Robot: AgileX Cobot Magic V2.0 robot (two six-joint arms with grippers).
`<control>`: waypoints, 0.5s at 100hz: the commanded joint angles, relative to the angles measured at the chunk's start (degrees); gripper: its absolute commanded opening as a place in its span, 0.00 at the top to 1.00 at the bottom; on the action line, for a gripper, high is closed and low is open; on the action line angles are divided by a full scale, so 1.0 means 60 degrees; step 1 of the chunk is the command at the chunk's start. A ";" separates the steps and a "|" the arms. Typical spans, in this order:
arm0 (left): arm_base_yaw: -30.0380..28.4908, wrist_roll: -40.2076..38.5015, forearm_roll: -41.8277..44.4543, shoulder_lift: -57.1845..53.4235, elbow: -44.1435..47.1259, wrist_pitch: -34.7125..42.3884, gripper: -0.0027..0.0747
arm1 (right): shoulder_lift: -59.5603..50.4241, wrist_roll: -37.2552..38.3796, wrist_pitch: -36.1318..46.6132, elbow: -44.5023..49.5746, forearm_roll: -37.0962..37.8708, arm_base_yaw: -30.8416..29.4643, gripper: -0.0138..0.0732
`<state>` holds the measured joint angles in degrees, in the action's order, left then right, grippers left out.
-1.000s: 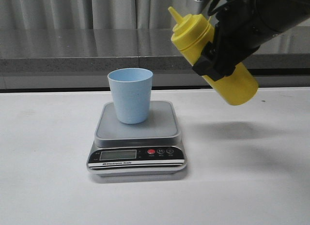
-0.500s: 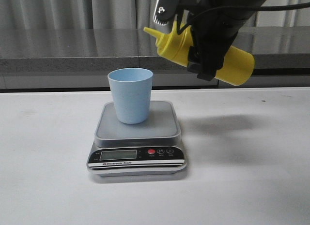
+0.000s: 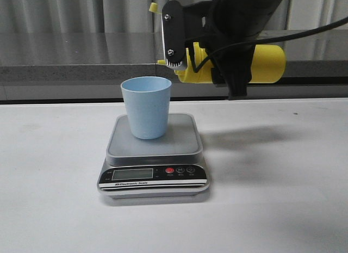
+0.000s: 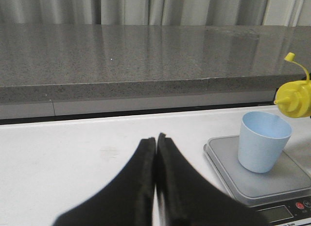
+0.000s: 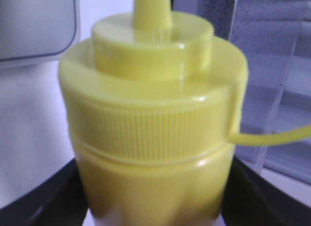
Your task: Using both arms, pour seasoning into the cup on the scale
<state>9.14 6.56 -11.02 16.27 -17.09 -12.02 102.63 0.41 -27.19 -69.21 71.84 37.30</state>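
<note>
The pale blue cup [image 3: 145, 107] stands upright on the grey scale [image 3: 185, 147] at the table's middle. My right gripper [image 3: 215, 60] is shut on the yellow seasoning bottle [image 3: 267, 63] and holds it about level. Its nozzle points left, just above and to the right of the cup's rim. The small cap [image 3: 154, 6] hangs loose on its tether. The right wrist view shows the bottle [image 5: 155, 133] filling the frame between black fingers [image 5: 43, 201]. My left gripper [image 4: 156, 138] is shut and empty, high over the table left of the cup [image 4: 264, 147] and the scale [image 4: 233, 175].
A grey stone ledge [image 3: 81, 68] runs along the back of the white table [image 3: 283, 198], with pale curtains behind it. The scale's black panel with its display and red button [image 3: 169, 170] faces the front.
My right gripper has swung the bottle from tilted nozzle-up to about level. It has carried it left, so the nozzle is now near the cup's rim. The cup and scale have not moved.
</note>
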 commanded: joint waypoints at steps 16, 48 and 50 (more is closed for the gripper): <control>-0.0027 -0.0064 -0.0106 0.0056 -0.0285 0.0751 0.99 | -0.0464 -0.0068 -0.0070 -0.0334 0.1610 -0.0001 0.57; -0.0027 -0.0064 -0.0106 0.0056 -0.0285 0.0751 0.99 | -0.0464 -0.0068 -0.0039 -0.0334 0.2263 0.0347 0.57; -0.0027 -0.0064 -0.0106 0.0056 -0.0285 0.0751 0.99 | -0.0464 -0.0068 -0.0039 -0.0334 0.2298 0.0358 0.57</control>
<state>9.14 6.56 -11.02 16.27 -17.09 -12.02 102.63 0.00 -27.05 -69.21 81.74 38.86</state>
